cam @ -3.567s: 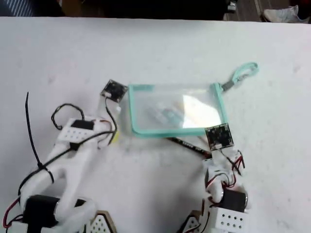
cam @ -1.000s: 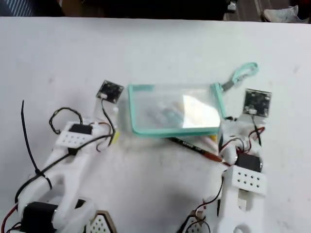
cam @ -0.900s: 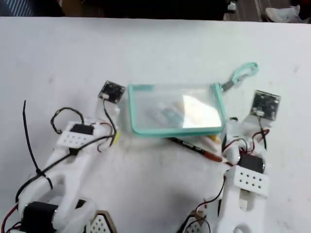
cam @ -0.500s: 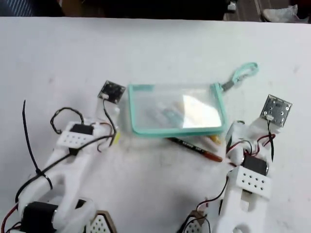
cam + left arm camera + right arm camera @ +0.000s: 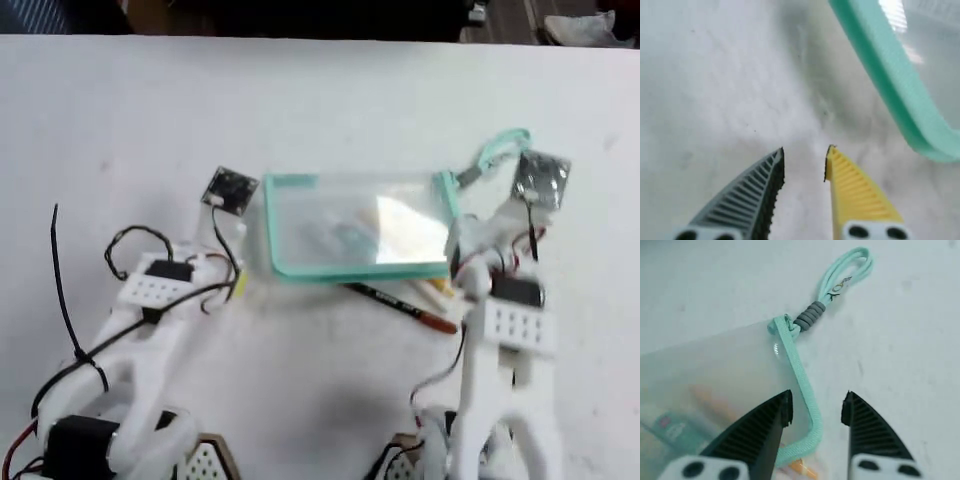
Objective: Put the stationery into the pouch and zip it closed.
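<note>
The clear pouch (image 5: 355, 228) with teal trim lies flat mid-table, its teal loop (image 5: 503, 148) at the far right corner. Small stationery shows through it (image 5: 670, 427). A black pencil with a red end (image 5: 398, 302) lies on the table along the pouch's near edge, with a yellow item (image 5: 437, 288) beside it. My right gripper (image 5: 816, 407) is open, its black fingers straddling the pouch's right teal edge (image 5: 797, 365) below the loop (image 5: 842, 275). My left gripper (image 5: 804, 162) is open over bare table, beside the pouch's left corner (image 5: 890, 85).
The white table (image 5: 320, 100) stretches wide beyond the pouch to its far edge. Both arm bodies and their loose wires (image 5: 140, 235) occupy the near side. The right arm (image 5: 505, 330) stands to the right of the pencil's red end.
My right arm swung from the pouch's near edge out to the right, then forward onto the pouch's right edge by the loop. The left arm barely moved.
</note>
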